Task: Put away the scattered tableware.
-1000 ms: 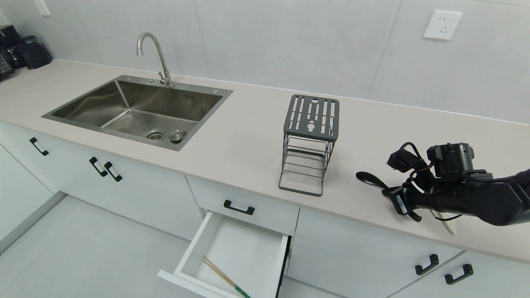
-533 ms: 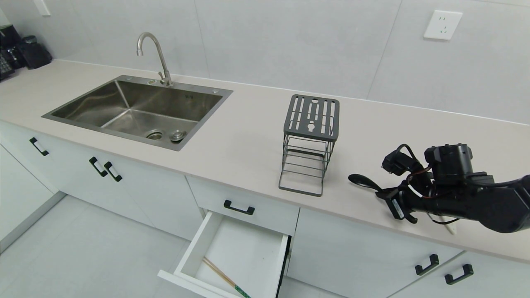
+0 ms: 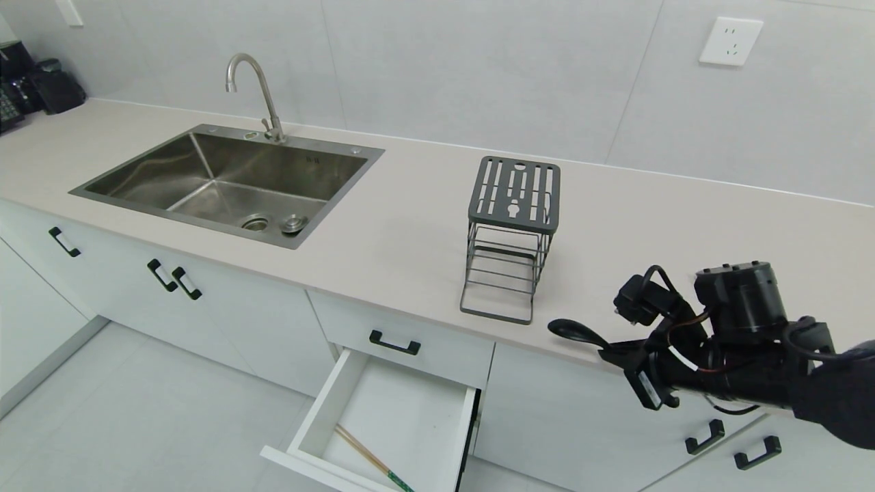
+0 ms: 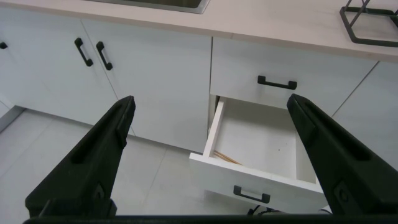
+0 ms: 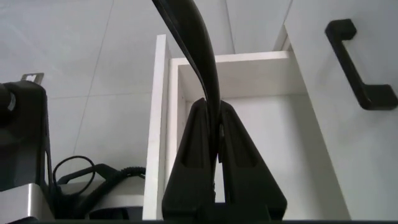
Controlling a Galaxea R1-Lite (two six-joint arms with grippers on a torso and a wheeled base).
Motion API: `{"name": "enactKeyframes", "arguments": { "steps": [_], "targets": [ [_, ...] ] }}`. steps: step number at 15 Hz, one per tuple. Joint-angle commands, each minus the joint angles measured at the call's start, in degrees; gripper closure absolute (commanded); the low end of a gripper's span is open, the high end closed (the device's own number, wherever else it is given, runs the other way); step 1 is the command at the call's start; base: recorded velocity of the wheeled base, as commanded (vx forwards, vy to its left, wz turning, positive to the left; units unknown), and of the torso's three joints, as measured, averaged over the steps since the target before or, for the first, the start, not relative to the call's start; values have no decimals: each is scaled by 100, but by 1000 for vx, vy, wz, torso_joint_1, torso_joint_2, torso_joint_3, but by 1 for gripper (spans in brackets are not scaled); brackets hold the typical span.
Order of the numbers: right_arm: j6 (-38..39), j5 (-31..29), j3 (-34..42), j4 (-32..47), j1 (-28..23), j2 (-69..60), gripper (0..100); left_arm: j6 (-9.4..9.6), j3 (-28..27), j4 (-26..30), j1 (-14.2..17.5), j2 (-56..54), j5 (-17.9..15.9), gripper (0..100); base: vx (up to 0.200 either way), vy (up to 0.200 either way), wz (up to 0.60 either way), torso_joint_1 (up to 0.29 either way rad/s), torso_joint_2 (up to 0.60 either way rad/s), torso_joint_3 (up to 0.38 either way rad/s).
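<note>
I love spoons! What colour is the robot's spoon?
The spoon is black, clearest in the head view.

Glossy spoon [image 3: 573,331] — brushed-metal sink [image 3: 273,171]

A grey tiled wall [image 3: 478,68] backs a beige countertop [image 3: 410,225] above white cabinets [image 3: 225,328].

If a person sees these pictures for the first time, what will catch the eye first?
Most likely the right gripper, shut on a black spoon at the front edge of the counter, right of the dark wire rack. Below, one white drawer stands open with chopsticks lying in it. A steel sink is set in the counter at the left.
</note>
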Motion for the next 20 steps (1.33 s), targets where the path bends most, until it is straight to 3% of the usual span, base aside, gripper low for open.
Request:
{"name": "enactKeyframes", "arguments": {
  "steps": [1, 3, 8, 13, 18, 20],
  "targets": [
    [142, -21, 219, -10, 509, -225, 100, -1, 0, -1, -1, 7, 0, 0, 0, 0, 0, 0, 0, 0],
    [388, -47, 280, -10, 940, -234, 100, -1, 0, -1, -1, 7, 0, 0, 0, 0, 0, 0, 0, 0],
    [397, -47, 307, -36, 1388, -225, 100, -1, 0, -1, -1, 7, 0, 0, 0, 0, 0, 0, 0, 0],
    [749, -47, 131, -54, 2548, -23, 100, -1, 0, -1, -1, 7, 0, 0, 0, 0, 0, 0, 0, 0],
    [1065, -56, -1056, -195, 2935, 856, 100, -1, 0, -1, -1, 7, 0, 0, 0, 0, 0, 0, 0, 0],
    [1434, -197, -1100, -247, 3234, 1005, 100, -1, 0, -1, -1, 7, 0, 0, 0, 0, 0, 0, 0, 0]
  ]
}}
